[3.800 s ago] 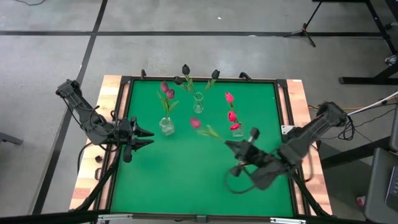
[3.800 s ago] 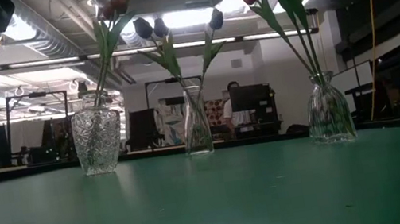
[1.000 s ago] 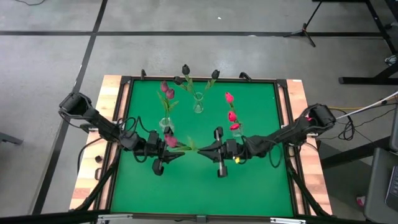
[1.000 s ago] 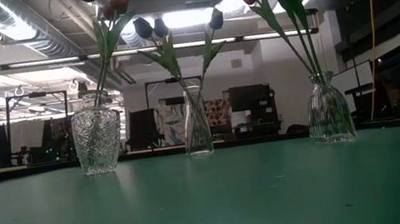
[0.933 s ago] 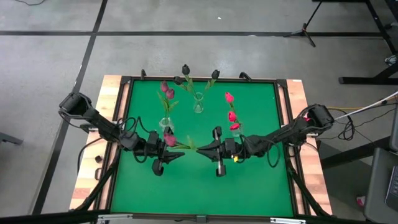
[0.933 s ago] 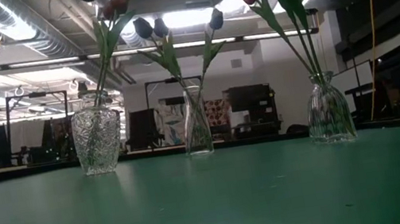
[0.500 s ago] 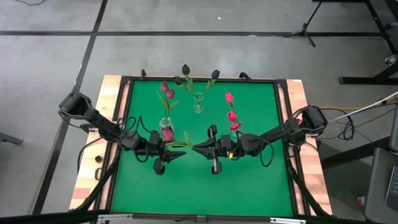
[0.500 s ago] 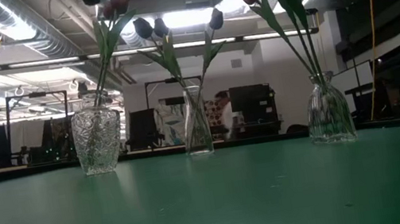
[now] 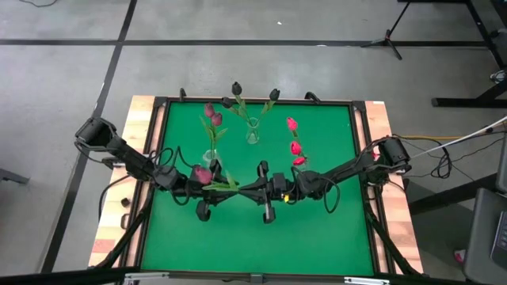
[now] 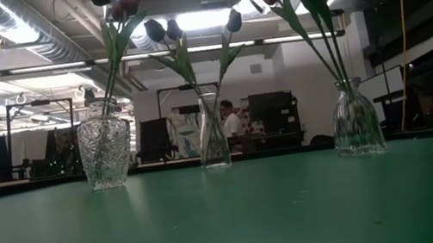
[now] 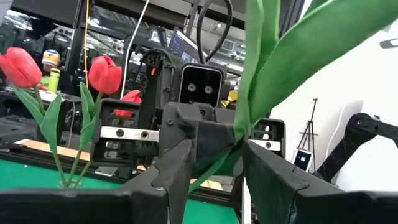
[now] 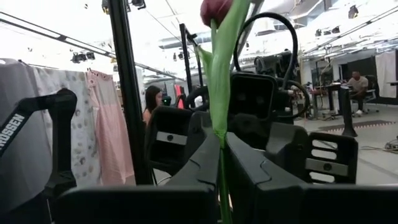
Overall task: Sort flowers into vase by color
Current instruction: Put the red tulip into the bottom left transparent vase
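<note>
My right gripper [image 9: 244,189] is above the table's middle, shut on a dull magenta tulip [image 9: 203,174] whose head points to the table's left. My left gripper [image 9: 222,190] faces it, open. In the left wrist view its fingers [image 11: 180,165] stand on either side of the green stem and leaves [image 11: 231,149]. Three glass vases stand on their bases on the far half. The cut-glass vase [image 10: 106,152] holds magenta tulips, the slim vase [image 10: 212,131] near-black ones, and the bell-shaped vase [image 10: 355,117] bright pink-red ones. My right gripper pinches the tulip's green stem [image 12: 221,146] between its two fingers, toward the end away from the head. It comes level from the table's right, and the stem runs on ahead of the fingers. The tulip is lifted clear of the table, and its head [image 12: 214,9] reaches past my left gripper.
The green mat [image 9: 238,237] is bare on its near half, below both arms. A raised dark frame and wooden side strips [image 9: 380,119] border it. A person [image 10: 230,124] shows in the room beyond the far edge.
My right gripper has carried the tulip toward the table's left. This has brought the stem between my left gripper's open fingers and the head over my left gripper. My left gripper has moved toward the table's middle.
</note>
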`<state>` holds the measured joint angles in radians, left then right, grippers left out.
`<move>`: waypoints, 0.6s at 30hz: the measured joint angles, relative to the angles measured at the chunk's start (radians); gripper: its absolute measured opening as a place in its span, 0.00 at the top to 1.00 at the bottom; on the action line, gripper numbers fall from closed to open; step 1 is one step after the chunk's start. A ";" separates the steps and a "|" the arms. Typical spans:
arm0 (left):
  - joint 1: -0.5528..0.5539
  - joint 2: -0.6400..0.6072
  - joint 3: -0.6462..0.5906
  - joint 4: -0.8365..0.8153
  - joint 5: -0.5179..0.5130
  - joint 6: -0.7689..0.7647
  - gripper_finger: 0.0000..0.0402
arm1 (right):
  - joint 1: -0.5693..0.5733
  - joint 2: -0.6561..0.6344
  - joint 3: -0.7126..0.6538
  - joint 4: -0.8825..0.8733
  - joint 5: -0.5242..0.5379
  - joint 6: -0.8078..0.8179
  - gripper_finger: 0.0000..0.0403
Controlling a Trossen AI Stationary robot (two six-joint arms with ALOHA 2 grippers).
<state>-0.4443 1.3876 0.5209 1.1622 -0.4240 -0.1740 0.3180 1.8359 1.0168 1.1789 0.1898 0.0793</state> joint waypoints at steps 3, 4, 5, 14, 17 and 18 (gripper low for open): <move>0.007 0.000 0.002 0.001 0.001 -0.002 0.65 | 0.000 0.000 0.000 0.004 0.001 0.002 0.95; 0.010 0.000 0.002 0.002 0.002 -0.001 0.65 | -0.003 0.000 0.000 0.006 0.001 0.002 0.95; 0.013 0.000 0.002 0.002 0.004 -0.002 0.65 | -0.005 0.000 0.000 0.005 0.000 0.002 0.95; 0.016 -0.001 0.002 0.039 0.025 0.002 0.65 | -0.005 0.050 0.065 0.018 -0.012 -0.005 0.95; 0.016 -0.001 0.002 0.035 0.053 0.002 0.65 | -0.008 0.051 0.064 0.014 -0.014 -0.008 0.95; 0.015 -0.001 0.002 0.034 0.055 0.002 0.65 | -0.009 0.051 0.064 0.013 -0.017 -0.008 0.95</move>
<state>-0.4290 1.3865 0.5228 1.1957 -0.3691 -0.1721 0.3092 1.8874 1.0806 1.1923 0.1728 0.0711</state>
